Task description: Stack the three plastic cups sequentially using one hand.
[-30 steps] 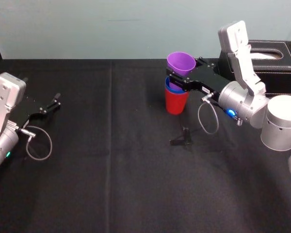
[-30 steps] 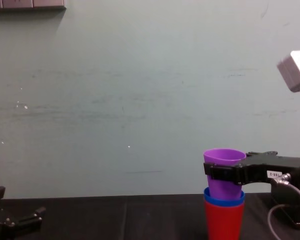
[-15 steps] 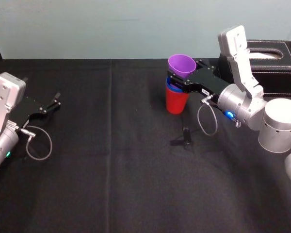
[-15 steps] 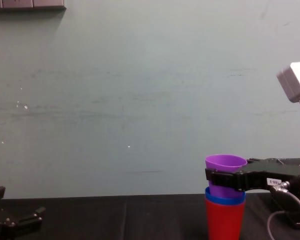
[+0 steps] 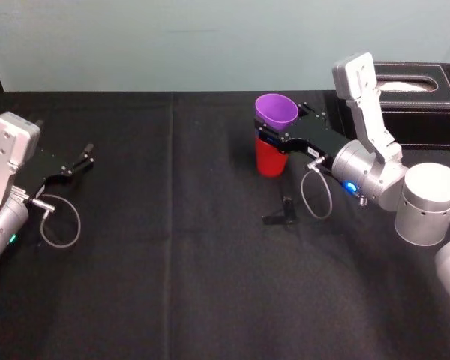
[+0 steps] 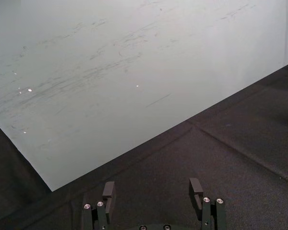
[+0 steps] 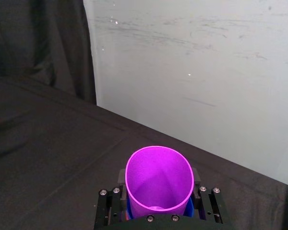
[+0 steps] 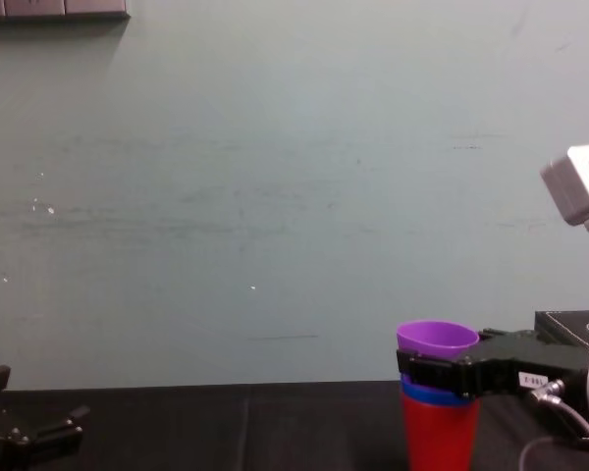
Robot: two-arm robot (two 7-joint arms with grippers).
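The black-clothed desk (image 5: 172,285) is spreading right across the head view, and the pale wall (image 8: 275,196) is standing behind it at 12 o'clock. The right arm (image 5: 375,157) is reaching in from 3 o'clock, with its grey housing rising above the wrist. The left arm (image 5: 4,187) is sitting parked at 9 o'clock, near the desk's edge. The black stitched box (image 5: 427,94) is resting at 2 o'clock, back by the wall and behind the right arm.

Now to the stack, at about 1 o'clock from the desk's middle. The red cup (image 5: 271,161) is standing upright on the cloth at the bottom. The blue cup (image 8: 432,394) is nesting inside it, showing just a band of rim above the red. The purple cup (image 5: 276,111) is sitting down into the blue one, its mouth open upward and leaning a touch toward 9 o'clock.

The right tool (image 5: 274,133) is clenching that purple cup just below its rim, one finger on each side of the cup, as the right wrist view is showing. The left tool (image 5: 79,161) is lying released, its fingers (image 6: 196,188) spread wide apart over bare cloth.

A small black clip (image 5: 283,211) is lying on the desk at 6 o'clock of the red cup, apart from it.
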